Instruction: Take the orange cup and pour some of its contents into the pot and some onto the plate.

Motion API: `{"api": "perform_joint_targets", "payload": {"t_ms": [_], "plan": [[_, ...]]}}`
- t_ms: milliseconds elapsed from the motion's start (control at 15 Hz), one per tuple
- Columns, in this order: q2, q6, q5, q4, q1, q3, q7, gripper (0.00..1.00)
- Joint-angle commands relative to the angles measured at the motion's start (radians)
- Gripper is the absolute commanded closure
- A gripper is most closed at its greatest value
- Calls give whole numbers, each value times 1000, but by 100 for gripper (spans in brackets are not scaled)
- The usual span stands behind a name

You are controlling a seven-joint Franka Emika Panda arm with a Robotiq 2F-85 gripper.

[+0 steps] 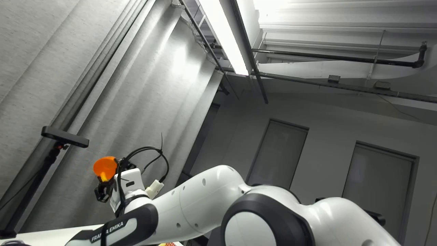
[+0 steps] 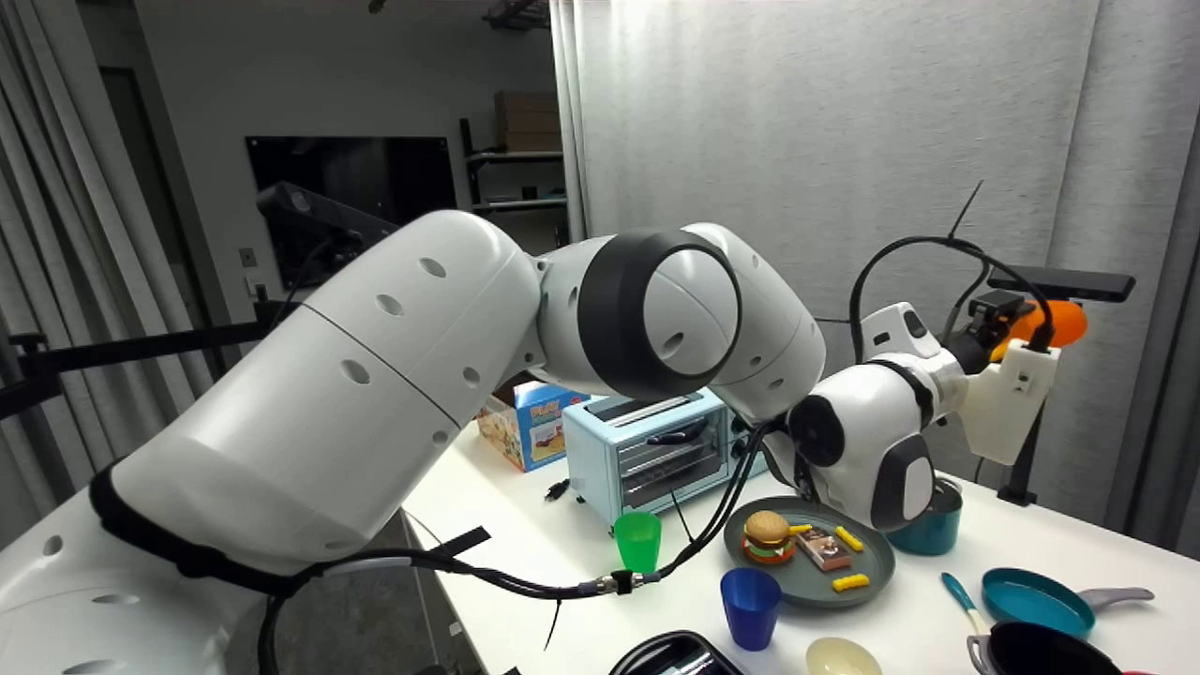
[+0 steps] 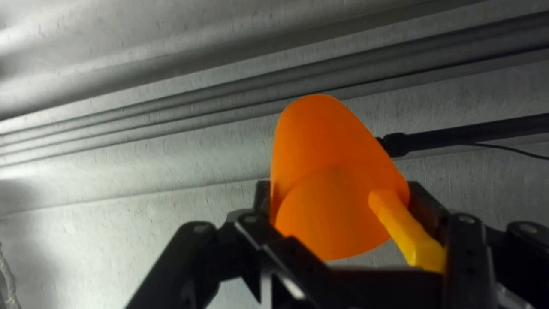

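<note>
My gripper [image 3: 342,201] is shut on the orange cup [image 3: 326,141], a black finger on each side. The cup lies tilted, its mouth toward the wrist camera, and a yellow stick [image 3: 409,236] pokes out. Both exterior views show the cup [image 1: 105,165] held well above the table. Below the arm in an exterior view, the grey plate [image 2: 806,591] carries a toy burger [image 2: 768,536], a pink-brown piece and yellow sticks. A black pot [image 2: 1041,649] is cut off by the lower edge; a teal pot [image 2: 930,530] stands partly behind the arm. Which pot is meant, I cannot tell.
A camera on a stand [image 1: 65,136] rises close to the cup, before a grey curtain [image 1: 143,102]. The table holds a light-blue toaster oven [image 2: 656,450], a green cup [image 2: 638,542], a blue cup [image 2: 751,607] and a teal pan [image 2: 1036,600].
</note>
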Motion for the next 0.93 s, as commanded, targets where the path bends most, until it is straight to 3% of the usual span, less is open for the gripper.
{"api": "perform_joint_targets", "payload": {"t_ms": [0, 333, 400, 600, 867], "plan": [[-77, -139, 54, -38, -33, 24, 84, 49], [-126, -395, 39, -24, -72, 0, 267, 49], [-134, -448, 44, -17, -103, 33, 267, 49], [-145, -614, 56, -4, -142, 46, 323, 49], [-161, -835, 116, -3, -136, 9, 385, 49]]}}
